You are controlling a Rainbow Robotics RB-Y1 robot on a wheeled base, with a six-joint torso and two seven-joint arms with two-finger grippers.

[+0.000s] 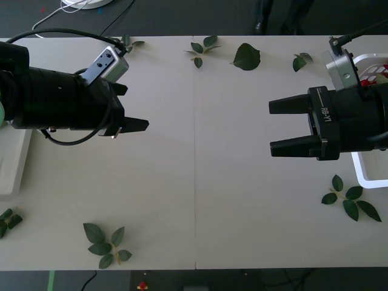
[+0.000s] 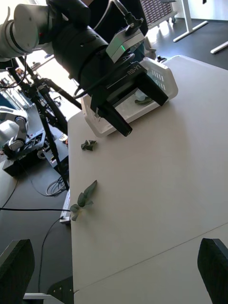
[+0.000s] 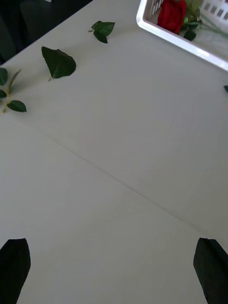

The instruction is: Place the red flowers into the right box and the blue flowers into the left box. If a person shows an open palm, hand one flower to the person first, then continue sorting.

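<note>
Red flowers [image 3: 172, 14] lie inside the right box [image 3: 178, 40], the bright white tray at the table's right edge; one red bloom with green leaves rests against the near wall in the left wrist view, and a patch of red shows behind the right arm in the front view. The left box [image 2: 161, 80], a cream tray with a slotted wall, sits at the table's left edge, partly covered by the left arm; something green lies inside it, but what it is cannot be told. The left gripper [image 1: 130, 124] hangs above the table just inboard of the left box, fingers spread and holding nothing. The right gripper [image 1: 285, 126] hangs above the table just inboard of the right box, its two black fingers spread apart and holding nothing, pointing toward the table's centre. The table [image 1: 194, 151] is pale with a seam down its middle. Loose leaf sprigs [image 1: 106, 242] lie scattered on it: one near the front left edge, one near the front right by the right box, several along the far edge.
</note>
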